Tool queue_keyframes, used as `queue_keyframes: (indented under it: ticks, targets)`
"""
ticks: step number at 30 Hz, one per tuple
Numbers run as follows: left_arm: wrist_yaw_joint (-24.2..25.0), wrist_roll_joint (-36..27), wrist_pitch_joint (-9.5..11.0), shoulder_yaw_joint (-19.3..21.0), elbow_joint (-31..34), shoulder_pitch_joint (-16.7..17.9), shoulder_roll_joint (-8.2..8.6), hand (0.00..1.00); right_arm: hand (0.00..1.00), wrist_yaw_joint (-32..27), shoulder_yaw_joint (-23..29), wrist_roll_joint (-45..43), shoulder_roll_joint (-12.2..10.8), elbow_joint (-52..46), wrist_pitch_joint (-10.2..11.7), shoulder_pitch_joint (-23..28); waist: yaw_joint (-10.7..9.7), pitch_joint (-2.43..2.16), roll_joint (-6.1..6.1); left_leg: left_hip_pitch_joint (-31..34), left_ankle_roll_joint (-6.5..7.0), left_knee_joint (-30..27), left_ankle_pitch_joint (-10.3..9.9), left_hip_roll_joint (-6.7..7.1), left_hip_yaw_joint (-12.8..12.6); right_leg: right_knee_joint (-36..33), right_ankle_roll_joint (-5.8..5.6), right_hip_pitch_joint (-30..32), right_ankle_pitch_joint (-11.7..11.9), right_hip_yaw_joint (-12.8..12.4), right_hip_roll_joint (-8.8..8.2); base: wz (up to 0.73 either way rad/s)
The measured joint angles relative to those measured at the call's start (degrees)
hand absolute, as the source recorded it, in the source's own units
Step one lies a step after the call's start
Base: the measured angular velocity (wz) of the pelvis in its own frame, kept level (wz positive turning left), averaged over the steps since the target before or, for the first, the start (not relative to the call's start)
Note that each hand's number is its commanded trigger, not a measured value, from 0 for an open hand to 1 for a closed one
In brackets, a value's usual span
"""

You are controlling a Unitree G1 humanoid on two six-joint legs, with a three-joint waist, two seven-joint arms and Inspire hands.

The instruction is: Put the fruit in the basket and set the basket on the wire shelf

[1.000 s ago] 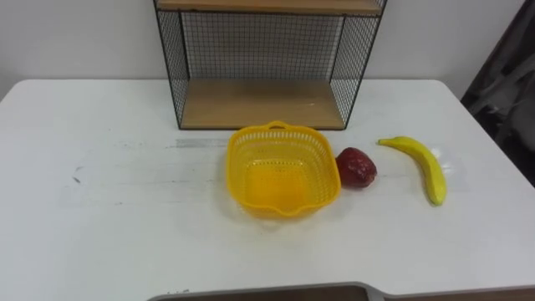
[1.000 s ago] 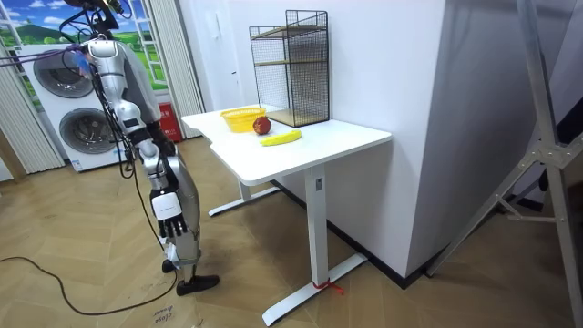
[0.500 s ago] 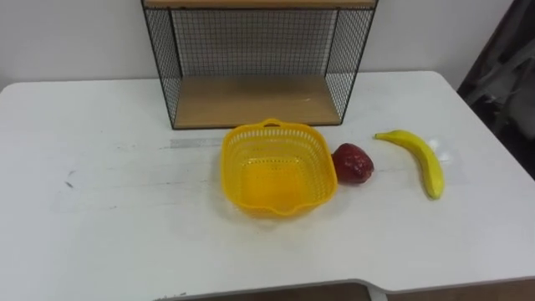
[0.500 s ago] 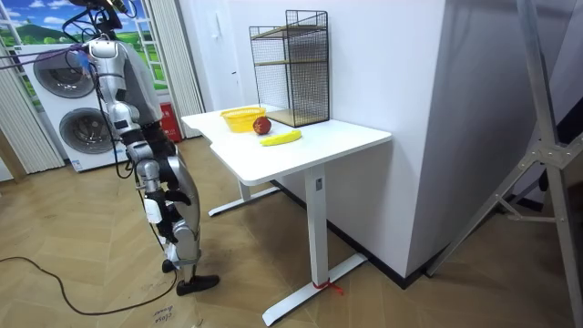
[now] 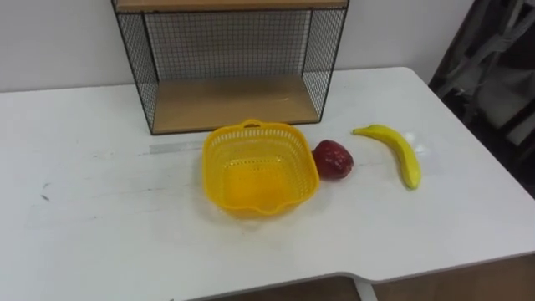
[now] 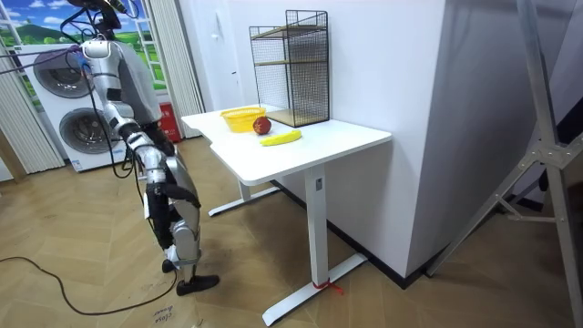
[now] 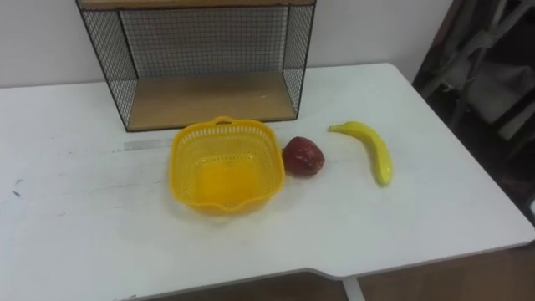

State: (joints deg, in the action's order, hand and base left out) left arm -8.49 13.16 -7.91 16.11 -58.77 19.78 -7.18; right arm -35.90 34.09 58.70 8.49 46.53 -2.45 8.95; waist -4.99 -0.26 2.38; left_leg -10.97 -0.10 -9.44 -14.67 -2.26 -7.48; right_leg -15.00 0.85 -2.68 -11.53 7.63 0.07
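White table (image 5: pixel 100 226) is seen from above, w/ a yellow basket (image 5: pixel 303 180) approx. at its centre. A red fruit (image 5: pixel 333 159) is set at the basket's 3 o'clock, right against the rim. A banana (image 5: pixel 393 150) is laid further out at 3 o'clock, apart from the fruit. Both are on the tabletop. A wire shelf (image 5: pixel 234 102) is placed at the basket's 12 o'clock, near it. In the room view the robot is stood on wood floor (image 6: pixel 82 273) off the table's long front side, w/ washers (image 6: pixel 68 128) behind it. Its right hand (image 6: pixel 151 199) is hung by the thigh; open vs. closed can't be told.
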Motion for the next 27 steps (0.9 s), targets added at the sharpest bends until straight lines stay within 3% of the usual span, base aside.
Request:
queue_keyframes:
  ticks: [4,6,9,12,19,22,27]
  targets:
    - [-1.3,0.0,1.3,-0.1,0.4,0.2,-0.72,0.00,0.00,-8.7,0.5,-7.9,1.1,-12.6,2.3,-0.9,0.0,0.16,0.38,0.5,0.00,-0.1,0.0,-0.02,-0.1,0.1,0.04,0.9,0.2,-0.2,0.13,-0.01]
    - [-2.0,-0.1,1.6,-0.9,0.5,0.2,-0.97,0.00,0.00,-14.4,-0.2,-10.4,2.9,-20.8,4.2,-1.1,0.4,0.18,0.56,1.1,0.00,0.0,0.0,-0.01,-0.1,0.1,0.03,1.5,0.2,0.1,0.13,0.00]
    - [-2.2,-0.1,2.1,-1.3,0.7,0.1,-1.19,0.00,0.00,-18.8,-0.3,-13.9,3.9,-26.6,5.7,-1.7,0.6,0.32,0.88,1.8,-0.01,-0.1,0.0,-0.02,0.1,0.2,0.04,1.7,0.3,0.4,0.14,0.04]
    - [-2.3,0.1,2.1,-1.9,0.7,0.0,-1.18,0.00,0.00,-22.4,-0.9,-22.9,4.1,-32.4,6.9,-2.6,1.0,0.33,0.89,2.2,-0.01,-0.1,0.0,-0.02,0.1,0.4,-0.01,1.8,0.3,0.3,0.17,0.00]
    - [-2.1,0.6,3.1,-4.0,1.2,-0.2,-1.24,0.00,0.00,-22.0,-4.5,-32.9,4.2,-43.1,7.7,-2.6,2.6,0.46,0.53,2.5,-0.01,0.1,0.0,0.02,-0.3,0.4,-0.03,2.5,0.4,-0.1,0.22,-0.07]
    - [-2.0,2.1,3.2,-4.3,1.3,-0.2,-1.24,0.00,0.00,-18.2,-7.9,-36.8,4.9,-46.0,8.6,-2.8,3.0,0.44,0.17,2.5,-0.01,0.1,0.0,-0.02,-0.3,0.5,-0.01,2.5,0.4,-0.1,0.28,-0.02]
    - [-0.8,2.8,3.1,-4.3,1.3,0.0,-1.25,0.00,0.00,-8.3,-10.7,-38.8,5.4,-46.0,7.9,-3.0,4.1,0.59,-0.07,2.4,-0.01,0.1,0.0,-0.05,-0.3,0.3,0.01,2.4,0.4,-0.2,0.29,0.00]
